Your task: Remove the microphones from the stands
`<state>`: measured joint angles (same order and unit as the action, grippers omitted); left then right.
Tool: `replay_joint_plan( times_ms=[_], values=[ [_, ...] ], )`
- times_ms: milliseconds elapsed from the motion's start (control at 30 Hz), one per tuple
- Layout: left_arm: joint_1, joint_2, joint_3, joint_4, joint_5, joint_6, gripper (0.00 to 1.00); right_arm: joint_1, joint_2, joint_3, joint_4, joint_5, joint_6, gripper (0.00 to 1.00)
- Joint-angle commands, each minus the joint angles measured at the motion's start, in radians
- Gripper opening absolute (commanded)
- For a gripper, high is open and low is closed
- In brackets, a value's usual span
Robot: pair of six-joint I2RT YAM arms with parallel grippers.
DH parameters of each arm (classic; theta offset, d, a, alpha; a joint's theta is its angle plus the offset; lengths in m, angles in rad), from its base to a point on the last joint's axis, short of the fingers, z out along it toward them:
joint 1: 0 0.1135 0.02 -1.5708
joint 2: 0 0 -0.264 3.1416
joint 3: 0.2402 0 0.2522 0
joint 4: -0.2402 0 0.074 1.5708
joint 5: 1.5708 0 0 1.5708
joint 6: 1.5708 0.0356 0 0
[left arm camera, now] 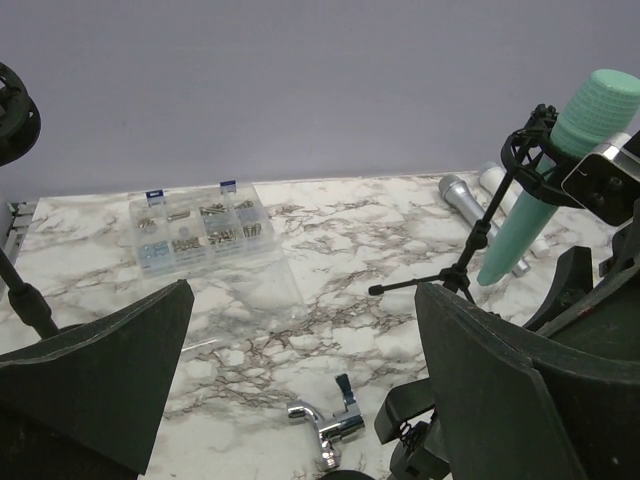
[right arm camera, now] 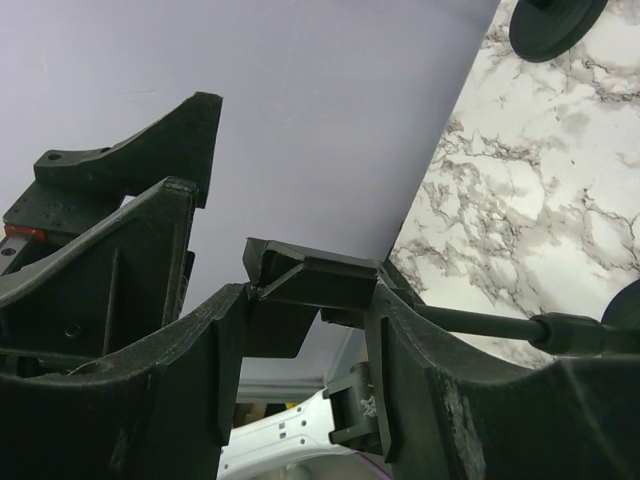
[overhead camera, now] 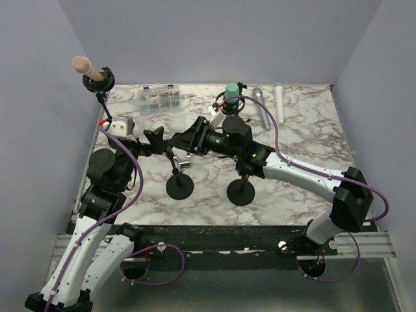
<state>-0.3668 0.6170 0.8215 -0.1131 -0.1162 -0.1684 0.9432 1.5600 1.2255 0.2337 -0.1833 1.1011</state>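
Note:
A green microphone (overhead camera: pixel 231 91) stands in a black shock mount on a small tripod at the back centre; it also shows in the left wrist view (left arm camera: pixel 560 170). A beige microphone (overhead camera: pixel 86 66) sits in a mount on a stand at the far left. My right gripper (overhead camera: pixel 177 144) (right arm camera: pixel 310 292) is closing on the empty black clip (right arm camera: pixel 312 278) atop a round-based stand (overhead camera: pixel 179 187). My left gripper (overhead camera: pixel 155 138) (left arm camera: pixel 300 300) is open and empty, just left of that clip. A chrome fitting (left arm camera: pixel 328 425) shows below it.
A second round-based stand (overhead camera: pixel 242 192) rises under my right arm. A silver microphone (overhead camera: pixel 261 108) and a white one (overhead camera: pixel 279 101) lie at the back right. A clear box of small parts (overhead camera: pixel 159 99) (left arm camera: pixel 195 230) sits at the back left.

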Motion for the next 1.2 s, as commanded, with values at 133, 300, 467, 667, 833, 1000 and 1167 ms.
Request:
replay_joint_plan(
  times_ms=[133,300,467,667,833,1000,1167],
  values=[
    [0.000,-0.002,0.002,0.010,0.004,-0.011,0.97,0.014,0.040,-0.010,-0.012,0.010,-0.013,0.48],
    [0.000,-0.004,0.002,0.008,0.003,-0.012,0.97,0.016,0.033,-0.073,-0.021,0.034,-0.013,0.47],
    [0.000,-0.003,0.002,0.008,0.006,-0.014,0.97,0.017,0.040,-0.151,-0.012,0.036,-0.002,0.47],
    [0.000,0.001,0.003,0.007,0.009,-0.017,0.97,0.017,0.056,-0.234,0.015,0.041,0.006,0.47],
    [0.000,0.003,0.003,0.006,0.010,-0.019,0.97,0.017,0.097,-0.271,0.036,0.030,0.012,0.47],
    [0.000,0.007,0.004,0.006,0.012,-0.019,0.97,0.018,0.141,-0.281,0.062,0.009,0.022,0.47],
    [0.000,0.007,0.004,0.004,0.012,-0.019,0.97,0.019,0.151,-0.277,0.060,0.010,0.014,0.47]
  ],
)
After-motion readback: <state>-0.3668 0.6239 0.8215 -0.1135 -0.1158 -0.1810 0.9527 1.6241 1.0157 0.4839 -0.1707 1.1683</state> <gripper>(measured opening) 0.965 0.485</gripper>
